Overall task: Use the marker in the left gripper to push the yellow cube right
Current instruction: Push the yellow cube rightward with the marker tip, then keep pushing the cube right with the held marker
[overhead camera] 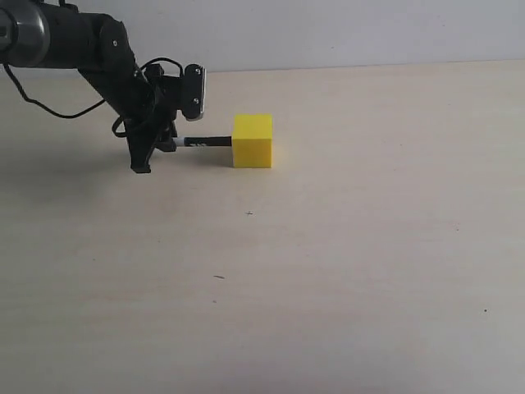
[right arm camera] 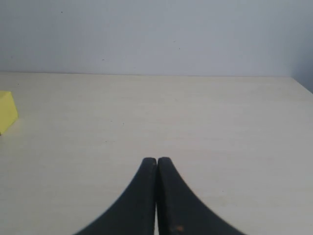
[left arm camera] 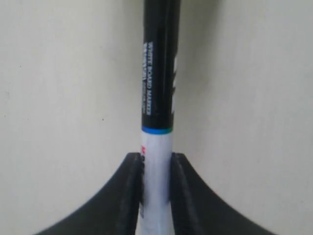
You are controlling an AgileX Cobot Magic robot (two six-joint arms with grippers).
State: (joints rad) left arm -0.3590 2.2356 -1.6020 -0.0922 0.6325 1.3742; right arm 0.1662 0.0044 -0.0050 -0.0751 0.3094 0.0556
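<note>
While clamped on the white barrel of the marker, holds it level and low over the counter, black end leading, away from the left hand. Long axis straight out ahead of the fingers, lined up on the yellow cube. Cube directly ahead of the hand, at the far end of the marker, square on its axis, flat on the counter. Black end up against the cube's near face, about mid-height. Looks like touching, but cannot rule out a hairline gap from the outside view. Cube out of sight in the left wrist view: only the marker running out from between the fingers, blue band just beyond the fingertips.

Coming move, by judgement: push along the marker's own axis, away from the hand, tip centred on the face. Off-centre contact likely to spin the cube rather than slide it.

Right hand pressed together, holding nothing, well apart from the work. Cube just visible off to its side. Left hand far nearer. No box, tray or bin in any view.
</note>
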